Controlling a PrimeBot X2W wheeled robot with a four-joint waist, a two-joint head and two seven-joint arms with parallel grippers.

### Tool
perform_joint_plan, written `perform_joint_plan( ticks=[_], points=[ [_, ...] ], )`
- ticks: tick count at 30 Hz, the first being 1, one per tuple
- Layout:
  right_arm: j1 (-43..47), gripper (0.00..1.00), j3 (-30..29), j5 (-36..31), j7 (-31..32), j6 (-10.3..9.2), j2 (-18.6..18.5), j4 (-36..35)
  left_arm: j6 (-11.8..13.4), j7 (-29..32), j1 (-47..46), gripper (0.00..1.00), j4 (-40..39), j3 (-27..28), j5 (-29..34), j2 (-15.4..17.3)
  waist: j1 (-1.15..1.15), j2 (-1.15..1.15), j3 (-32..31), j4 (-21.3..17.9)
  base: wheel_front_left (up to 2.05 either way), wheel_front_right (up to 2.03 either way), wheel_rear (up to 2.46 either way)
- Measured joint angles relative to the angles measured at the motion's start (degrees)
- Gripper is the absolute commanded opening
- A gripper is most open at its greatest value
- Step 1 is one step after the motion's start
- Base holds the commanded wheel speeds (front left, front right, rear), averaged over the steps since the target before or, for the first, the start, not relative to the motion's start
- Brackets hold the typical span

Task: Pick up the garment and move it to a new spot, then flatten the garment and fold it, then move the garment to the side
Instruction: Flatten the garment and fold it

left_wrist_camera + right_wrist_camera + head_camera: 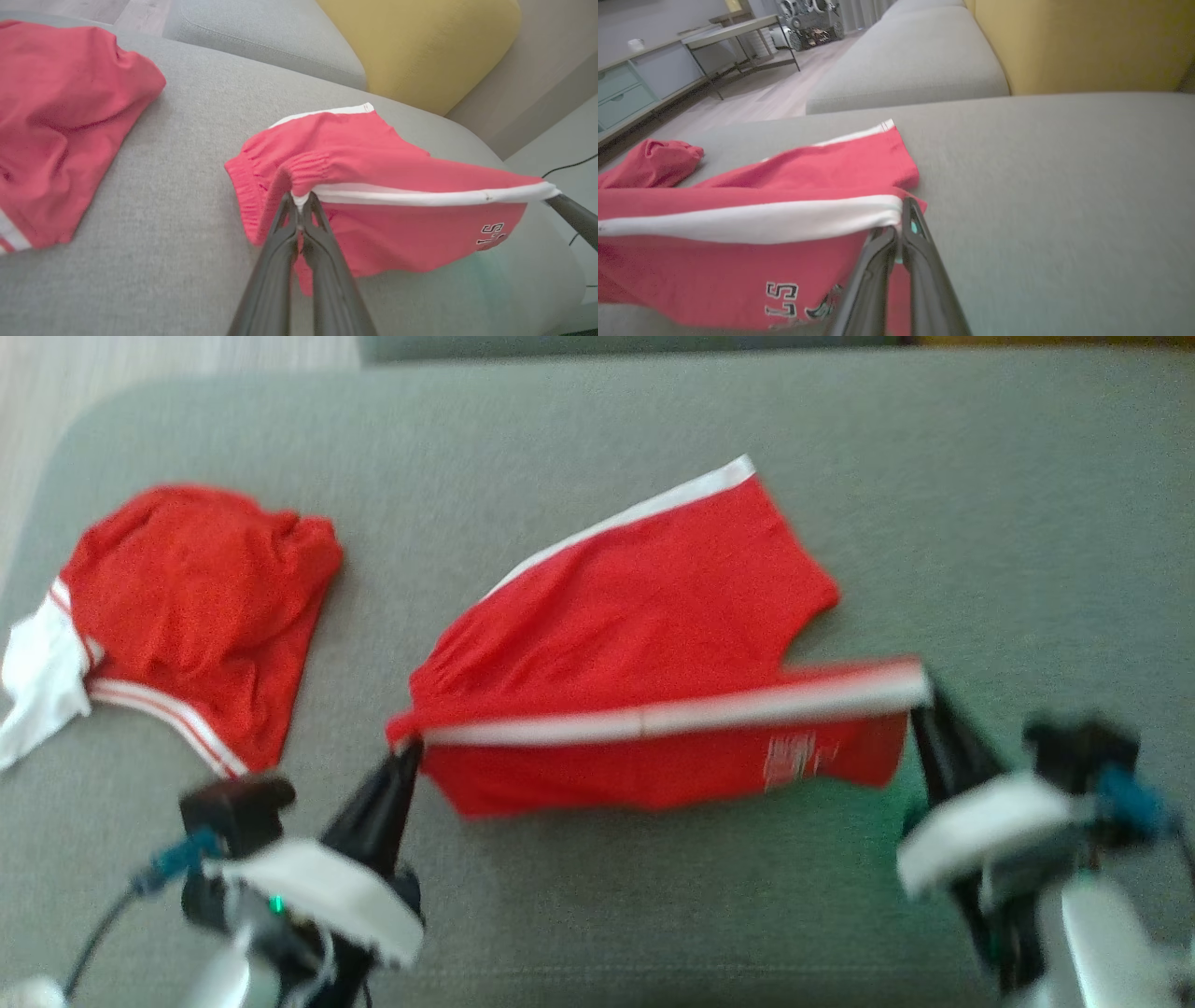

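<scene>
**Both jaws pinched on the striped edge, fold half made**

The left gripper (299,201) has its jaws pressed together on the gathered waistband (306,165) corner of the shorts (644,616), right where the white stripe (672,714) begins. The right gripper (899,226) has its jaws together on the other end of that stripe, at the leg hem. Between the two pinches the stripe runs taut and lifted, and a flap of red cloth carrying the print (794,756) hangs below it.

The step looks like the fold. To do it well, both grippers should travel level and at an equal pace, with just enough pull to hold the stripe straight. The lifted edge then needs carrying across to meet the far striped edge and lowering at both ends together. Letting go should wait until the cloth lies down. Each hold is a thin corner pinch, so a hard pull could slip it or drag the lower layer out of place.

The rest of the shorts lies mid-way across the grey sofa seat (1027,523), the far leg spread flat and angled away. The cloth is red, light and limp, with white side stripes, an elastic top and pale lettering near the hem. A second red garment (196,607) lies crumpled well apart, to the robot's left.
</scene>
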Motion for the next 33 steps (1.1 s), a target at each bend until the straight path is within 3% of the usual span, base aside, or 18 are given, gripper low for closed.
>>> perform_joint_plan(
  ticks=[10, 24, 25, 26, 27, 28, 33],
  points=[
    [-29.05, 0.00, 4.39, 0.45, -1.65, 0.00, -4.98, 19.59, -5.23, -1.32, -15.85, 0.00, 11.15, 0.30, -2.46, -3.88, 0.02, 0.00, 9.28, 4.22, 0.00, 0.00, 0.00],
    [-49.08, 0.00, 6.62, 0.96, -9.34, 0.00, -7.27, 45.13, -10.06, -5.06, -32.02, 0.00, 28.37, -2.63, -2.77, -8.64, 0.02, 0.00, 17.01, 9.48, 0.00, 0.00, 0.00],
    [-49.73, 0.00, 6.70, 0.87, -10.05, 0.00, -7.28, 46.44, -10.42, -5.11, -32.60, 0.18, 29.58, -3.11, -3.26, -8.77, 0.02, 0.00, 17.24, 9.53, 0.00, 0.00, 0.00],
    [-50.26, 0.21, 6.98, 0.87, -10.68, 0.00, -7.27, 47.59, -10.51, -5.19, -32.93, 0.45, 30.55, -3.33, -3.52, -8.95, 0.02, -0.01, 17.35, 9.50, 0.00, 0.00, 0.00],
    [-50.54, 0.86, 7.36, 0.87, -11.25, 0.00, -7.25, 48.47, -10.66, -5.30, -33.06, 1.00, 31.37, -3.53, -3.79, -9.07, 0.02, 0.00, 17.32, 9.39, 0.00, 0.00, 0.00],
    [-50.72, 1.00, 7.80, 0.87, -12.12, 0.00, -7.13, 49.15, -10.91, -5.89, -33.06, 1.00, 31.97, -3.61, -4.12, -9.15, 0.01, 0.00, 17.25, 9.23, 0.00, 0.00, 0.00],
    [-51.03, 1.00, 9.33, 0.26, -16.74, 0.00, -6.91, 51.39, -10.99, -9.67, -32.75, 1.00, 33.84, -4.57, -4.11, -9.13, 0.01, 0.00, 15.96, 8.38, 0.00, 0.00, 0.00]
  ],
)
